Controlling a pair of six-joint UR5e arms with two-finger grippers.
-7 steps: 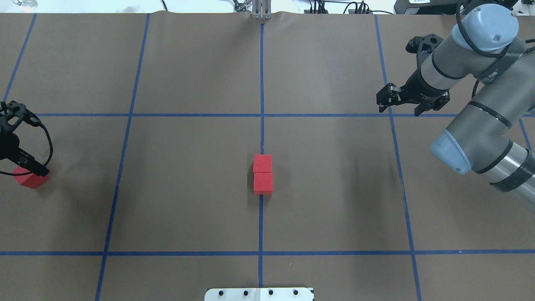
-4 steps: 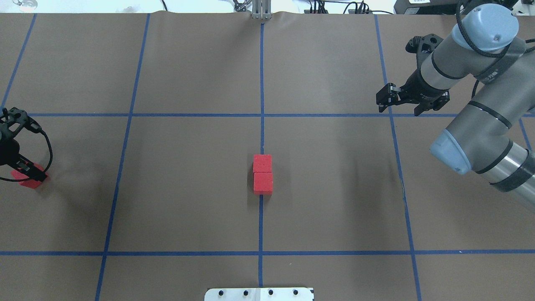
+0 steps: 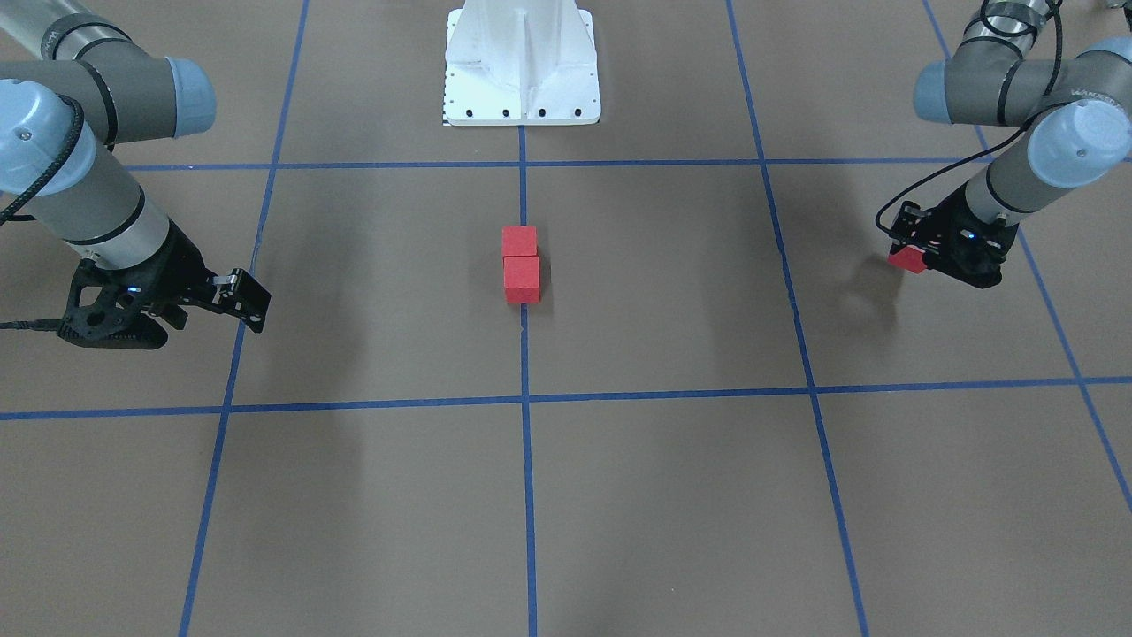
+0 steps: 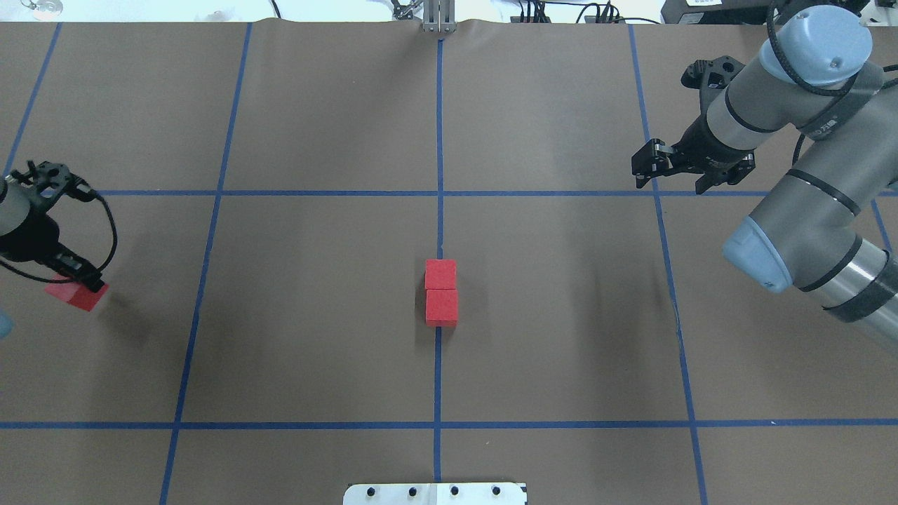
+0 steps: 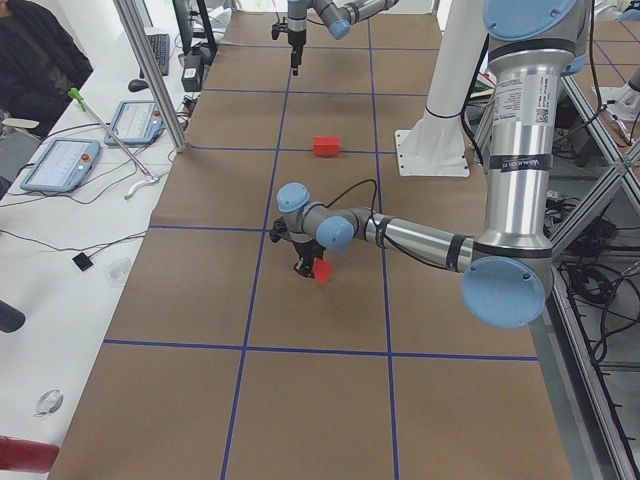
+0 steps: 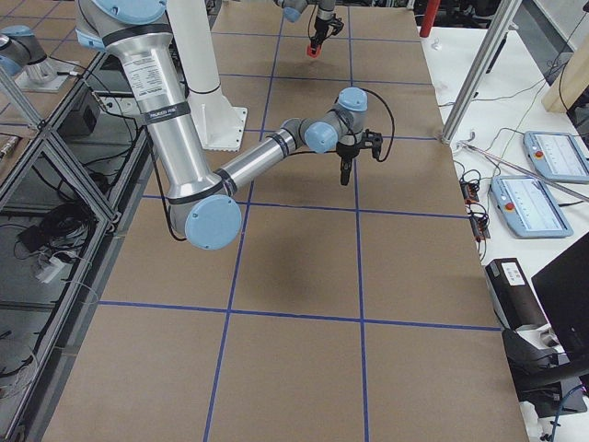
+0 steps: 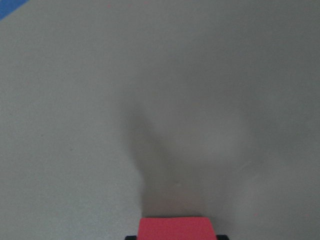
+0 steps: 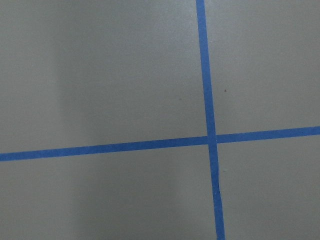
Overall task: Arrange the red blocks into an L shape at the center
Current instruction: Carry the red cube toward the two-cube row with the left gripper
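Two red blocks (image 4: 440,274) (image 4: 442,308) lie touching, end to end, on the blue tape line (image 4: 439,231) at the center; they also show in the front view (image 3: 521,264). My left gripper (image 4: 74,284) is shut on the third red block (image 4: 77,296), held just above the brown surface at the far left, with its shadow set apart. This block shows in the front view (image 3: 906,259) and at the bottom of the left wrist view (image 7: 176,227). My right gripper (image 4: 670,186) is open and empty, hovering over a tape crossing at the far right.
The white robot base plate (image 3: 522,71) stands at the near middle edge of the table. Tablets (image 5: 60,165) and cables lie on a white bench beyond the far edge.
My left gripper came down over the third red block, shut on it, and has lifted it and carried it a little to the right. The right arm has not moved.
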